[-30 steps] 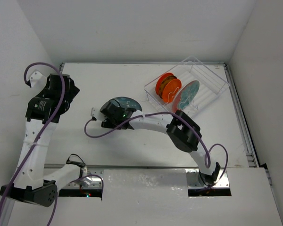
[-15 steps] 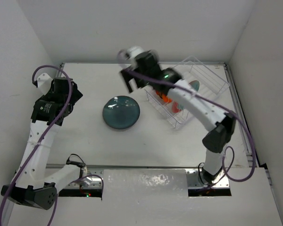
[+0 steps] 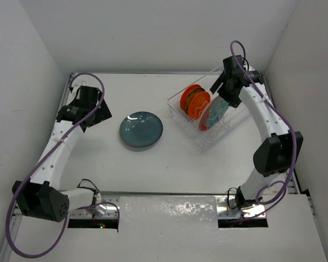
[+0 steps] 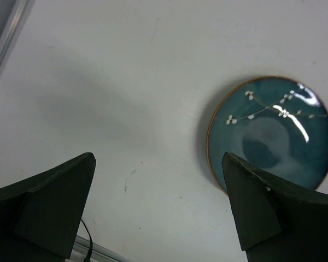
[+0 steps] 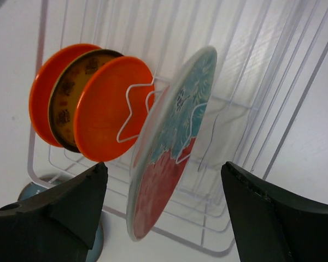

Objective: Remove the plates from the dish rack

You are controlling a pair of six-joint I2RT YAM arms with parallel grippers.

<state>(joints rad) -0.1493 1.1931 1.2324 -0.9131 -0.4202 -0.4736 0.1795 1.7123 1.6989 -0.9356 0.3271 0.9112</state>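
Observation:
The dark teal plate [image 3: 141, 129] lies flat on the table; it also shows in the left wrist view [image 4: 270, 134]. The clear dish rack [image 3: 245, 93] stands at the back right. In it the red patterned plate [image 5: 172, 147] stands on edge, with the plain orange plate [image 5: 112, 114] and the amber-yellow plate [image 5: 71, 103] beside it. My right gripper [image 3: 223, 93] is open and empty, just above the red plate [image 3: 214, 112], its jaws [image 5: 164, 180] either side of the plate's edge. My left gripper [image 3: 100, 114] is open and empty, left of the teal plate [image 4: 158, 164].
The rack's thin wire tines [image 5: 136, 103] rise between the plates. White walls close the table at the back and sides. A metal rail [image 3: 281, 142] runs along the right edge. The rack's clear rim [image 5: 180, 234] sits close under my right fingers.
My right arm has left the teal plate lying on the table and swung back right over the rack. My left arm has moved lower.

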